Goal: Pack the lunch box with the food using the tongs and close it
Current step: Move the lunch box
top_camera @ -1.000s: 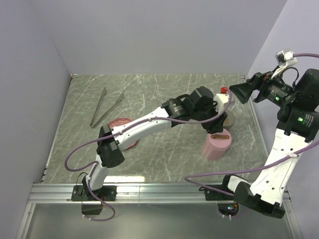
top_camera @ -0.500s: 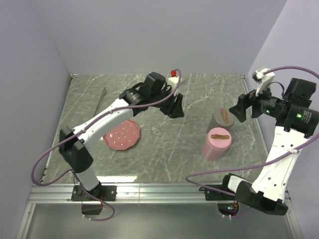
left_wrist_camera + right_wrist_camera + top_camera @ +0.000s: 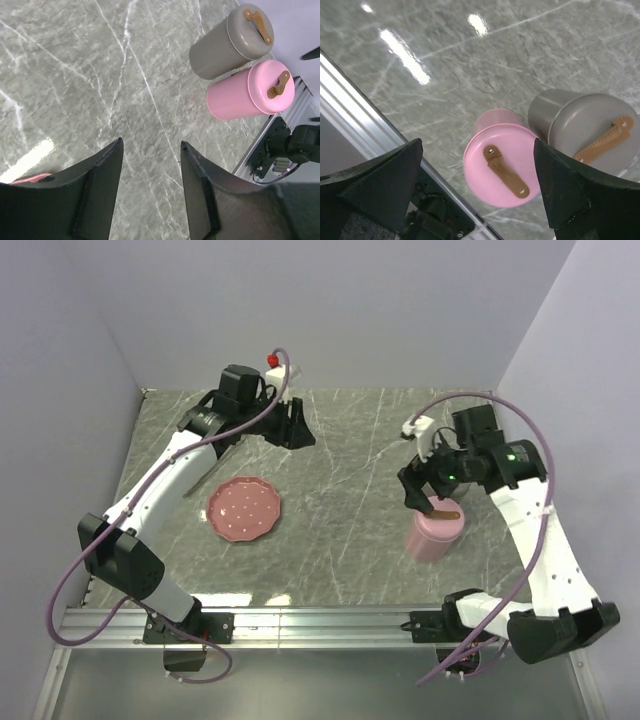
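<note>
The lunch box is a pink cylinder (image 3: 435,535) with its lid on and a brown strap handle (image 3: 506,171). A grey one of the same kind (image 3: 590,127) stands just behind it, lid on as well. My right gripper (image 3: 424,498) hangs open above the pink lid (image 3: 500,172), fingers wide on either side and touching nothing. At the back left my left gripper (image 3: 293,428) is open, with only bare table between its fingertips (image 3: 151,142). A pink dotted plate (image 3: 243,509) lies at centre left. The tongs are partly hidden beneath my left arm, and the food is out of view.
The grey marbled table (image 3: 340,540) has walls at the back and on both sides. A metal rail (image 3: 320,620) runs along the near edge and also shows under the right gripper (image 3: 355,107). The left arm (image 3: 160,480) spans the left side above the table.
My left arm has swung from the two containers across the table to the back left. My right arm has come down from the right wall to above the pink lid.
</note>
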`<state>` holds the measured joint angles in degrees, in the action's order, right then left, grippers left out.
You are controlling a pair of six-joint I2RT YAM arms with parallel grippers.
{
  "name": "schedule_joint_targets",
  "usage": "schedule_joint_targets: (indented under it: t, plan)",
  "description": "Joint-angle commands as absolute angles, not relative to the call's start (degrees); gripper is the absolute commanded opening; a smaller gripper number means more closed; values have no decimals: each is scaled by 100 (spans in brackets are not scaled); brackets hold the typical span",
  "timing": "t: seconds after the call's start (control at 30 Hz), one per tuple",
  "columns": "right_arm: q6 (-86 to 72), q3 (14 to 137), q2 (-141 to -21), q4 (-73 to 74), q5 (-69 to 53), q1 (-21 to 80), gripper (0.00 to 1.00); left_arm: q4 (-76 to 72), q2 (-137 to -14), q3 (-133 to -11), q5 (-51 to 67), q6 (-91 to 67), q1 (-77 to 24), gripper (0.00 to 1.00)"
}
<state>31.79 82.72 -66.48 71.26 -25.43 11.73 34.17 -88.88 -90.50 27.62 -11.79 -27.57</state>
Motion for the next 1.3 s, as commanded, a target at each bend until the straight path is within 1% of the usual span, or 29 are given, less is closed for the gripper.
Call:
schedule_joint_targets:
  t: [0.0, 0.17, 0.23, 0.33, 0.47, 0.73, 0.97, 1.13, 1.2, 1.27]
  plan:
    - [3154, 8078, -6873, 6706, -1592, 1616, 98, 3358, -8587, -8921, 3102, -1257, -2619, 55]
    - [3611, 7622, -7049, 6539, -748, 2678, 98, 3349, -8604, -8938, 3147, -1274, -2523, 56]
    - [3761, 7437, -7101, 6469, -372, 2960, 97, 3366, -8613, -8965, 3147, -1266, -2505, 56]
    - [4138, 6876, -7067, 6337, 155, 3610, 97, 3384, -8631, -9000, 3147, -1266, -2505, 56]
    - [4499, 6171, -6917, 6118, 808, 4121, 97, 3401, -8640, -9009, 3129, -1248, -2496, 56]
    - [5080, 5064, -6645, 5520, 1713, 4307, 96, 3401, -8675, -9044, 3164, -1248, -2479, 56]
    - [5001, 4764, -6504, 5555, 1880, 4307, 94, 3401, -8701, -9035, 3181, -1248, -2470, 56]
    - [5203, 4395, -6153, 5327, 2205, 4254, 94, 3384, -8736, -9035, 3217, -1257, -2470, 56]
    - [5159, 4464, -6073, 5273, 2180, 4236, 95, 3366, -8719, -9018, 3217, -1266, -2470, 56]
    - [4949, 4894, -6064, 5430, 1882, 4245, 94, 3366, -8701, -9018, 3226, -1248, -2470, 56]
